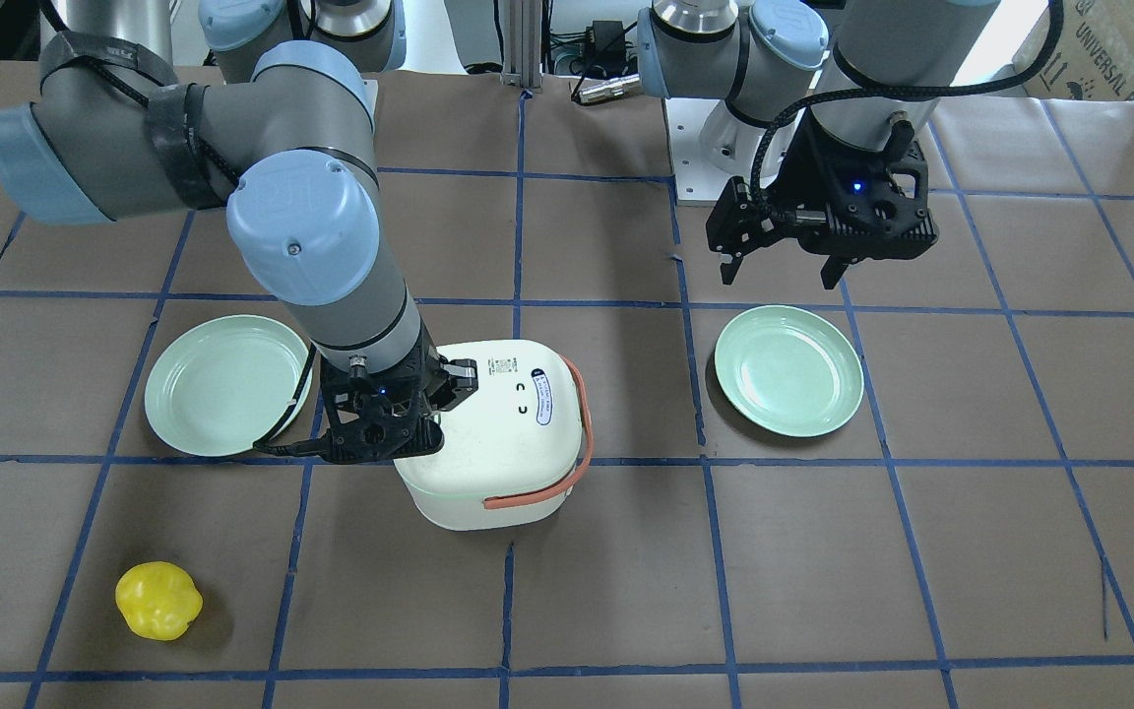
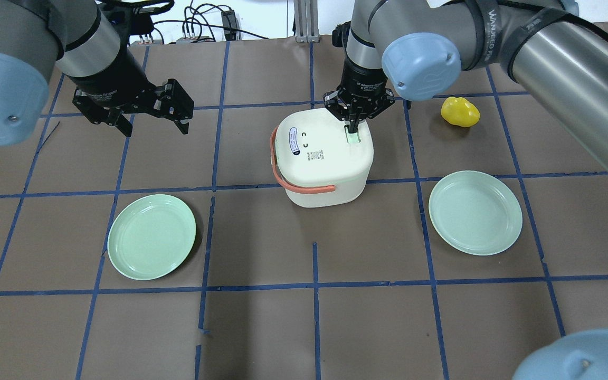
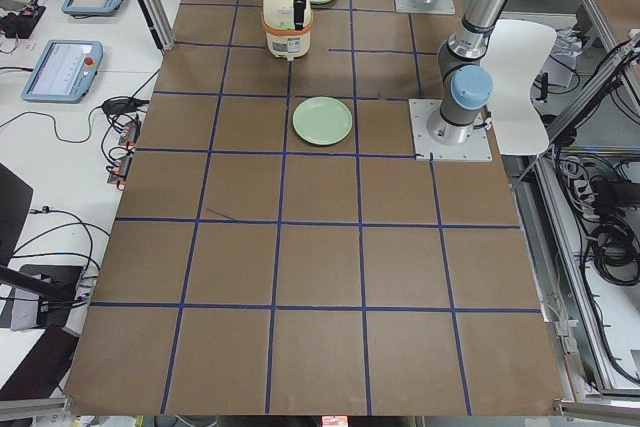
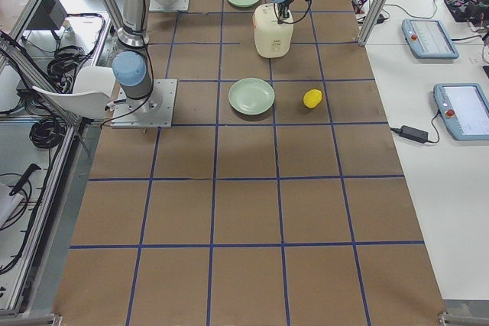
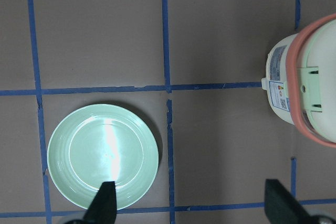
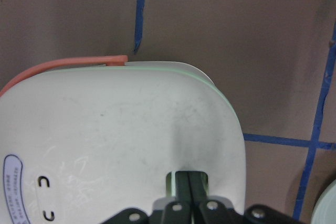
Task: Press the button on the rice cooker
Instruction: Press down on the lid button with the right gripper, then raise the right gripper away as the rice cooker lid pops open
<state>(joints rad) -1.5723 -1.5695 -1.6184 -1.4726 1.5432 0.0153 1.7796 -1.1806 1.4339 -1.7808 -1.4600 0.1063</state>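
The white rice cooker with its orange-red handle band stands closed at the table's middle; it also shows in the front view, the left wrist view and the right wrist view. My right gripper is shut, its fingertips together and pressed down on the pale green button in the lid. My left gripper is open and empty, hovering above the table to the cooker's left, apart from it.
Two pale green plates lie on the table, one on the left and one on the right. A yellow pepper-like object lies beyond the right arm. Blue tape lines cross the brown table cover.
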